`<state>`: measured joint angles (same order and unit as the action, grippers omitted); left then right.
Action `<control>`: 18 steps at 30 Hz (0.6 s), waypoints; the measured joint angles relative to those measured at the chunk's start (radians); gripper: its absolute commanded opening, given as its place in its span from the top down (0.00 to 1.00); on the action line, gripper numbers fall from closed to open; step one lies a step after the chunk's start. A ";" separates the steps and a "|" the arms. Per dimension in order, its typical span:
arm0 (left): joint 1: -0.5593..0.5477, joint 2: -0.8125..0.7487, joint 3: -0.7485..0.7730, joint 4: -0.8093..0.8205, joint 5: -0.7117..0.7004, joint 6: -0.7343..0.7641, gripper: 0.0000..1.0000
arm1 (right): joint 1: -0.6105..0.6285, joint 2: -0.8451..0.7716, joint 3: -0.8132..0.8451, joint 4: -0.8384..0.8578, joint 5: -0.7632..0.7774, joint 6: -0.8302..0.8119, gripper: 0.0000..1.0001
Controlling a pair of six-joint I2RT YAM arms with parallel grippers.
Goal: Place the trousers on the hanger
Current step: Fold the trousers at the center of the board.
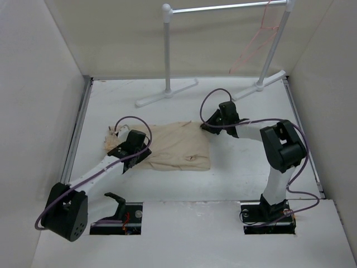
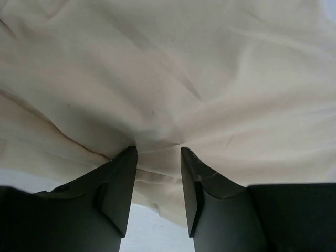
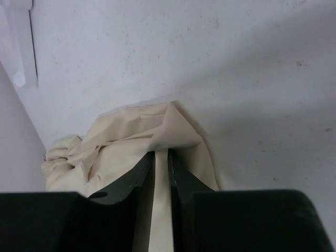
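The beige trousers (image 1: 181, 146) lie folded flat in the middle of the table. My left gripper (image 1: 144, 149) is at their lower left edge; in the left wrist view its jaws (image 2: 157, 152) are part open and empty over the cloth (image 2: 173, 79), with creases running out from the tips. My right gripper (image 1: 205, 126) is at the trousers' far right corner, and in the right wrist view (image 3: 161, 152) it is shut on a thin raised fold of cloth (image 3: 131, 142). The pink wire hanger (image 1: 252, 50) hangs from the rail at the back right, away from both grippers.
A white rail stand (image 1: 167, 50) stands at the back, its feet (image 1: 166, 94) on the table just beyond the trousers. White walls close in the table on the left, back and right. The waist end with its drawstring (image 1: 113, 133) lies bunched at the left.
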<state>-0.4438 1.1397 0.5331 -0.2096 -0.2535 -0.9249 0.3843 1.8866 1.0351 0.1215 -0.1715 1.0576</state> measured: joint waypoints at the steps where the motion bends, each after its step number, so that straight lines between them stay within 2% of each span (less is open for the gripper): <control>1: 0.001 -0.027 0.003 -0.010 0.000 -0.001 0.63 | 0.000 -0.009 0.000 -0.012 0.002 0.000 0.68; 3: -0.002 -0.061 0.034 -0.045 0.001 -0.002 0.63 | 0.001 -0.051 -0.006 -0.040 0.010 -0.009 0.63; 6: -0.023 -0.053 0.122 -0.070 -0.001 -0.001 0.63 | 0.003 -0.179 -0.045 -0.065 0.017 -0.029 0.62; 11: -0.076 0.063 0.263 -0.012 0.003 0.000 0.63 | 0.071 -0.421 -0.187 -0.056 0.026 -0.048 0.73; 16: -0.068 0.222 0.286 0.065 0.025 0.005 0.63 | 0.226 -0.461 -0.368 -0.043 0.024 -0.029 0.77; 18: -0.035 0.258 0.280 0.084 0.034 0.011 0.63 | 0.248 -0.452 -0.447 -0.041 0.026 -0.006 0.78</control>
<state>-0.4793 1.3979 0.8127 -0.1261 -0.2199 -0.9142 0.6319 1.4342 0.5884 0.0807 -0.1452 1.0519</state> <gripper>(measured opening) 0.367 0.231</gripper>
